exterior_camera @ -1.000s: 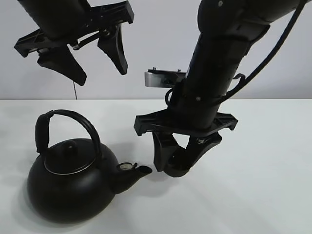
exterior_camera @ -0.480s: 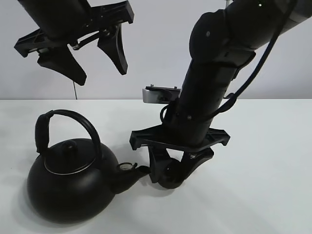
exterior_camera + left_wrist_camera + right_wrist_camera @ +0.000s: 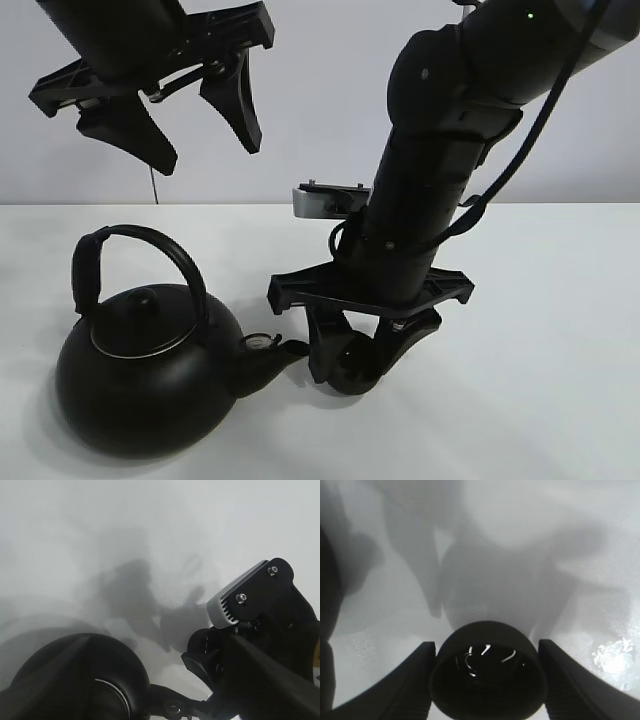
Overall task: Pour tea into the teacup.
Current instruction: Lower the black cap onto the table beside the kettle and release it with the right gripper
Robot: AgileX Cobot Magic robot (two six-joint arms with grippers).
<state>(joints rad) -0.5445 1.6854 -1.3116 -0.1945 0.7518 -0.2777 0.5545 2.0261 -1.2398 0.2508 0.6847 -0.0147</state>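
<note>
Exterior high view: my right gripper [image 3: 348, 372] is down at the table [image 3: 540, 380], jaws clamped on the teacup [image 3: 350, 356]. The cup sits just beside the kettle's spout [image 3: 278, 352], on the side away from the kettle body. I cannot tell whether its base touches the table or hangs a hair above it.

Right wrist view: both fingers [image 3: 410, 685] press the cup's outer wall on opposite sides, mouth up and level. A few bright glints show inside the cup. That could be liquid or just gloss, I can't tell.

My left gripper [image 3: 208, 155] hangs high above the kettle [image 3: 150, 385], jaws spread wide, nothing in them. No pouring stream is visible anywhere.

Handling call:
- **Cup:** small, stiff, likely light, and probably breakable if knocked. The matte wall should not slip much. The grip across the wall is the right hold, so I'd keep the squeeze gentle and the cup level.
- **Kettle:** the heavy piece, more so if full. It's rigid with a round belly, so nothing to pinch there. I'd take it at the top of the arched handle [image 3: 150, 238] with the left gripper and expect it to swing on the lift. The tip toward the spout should go slowly.
</note>
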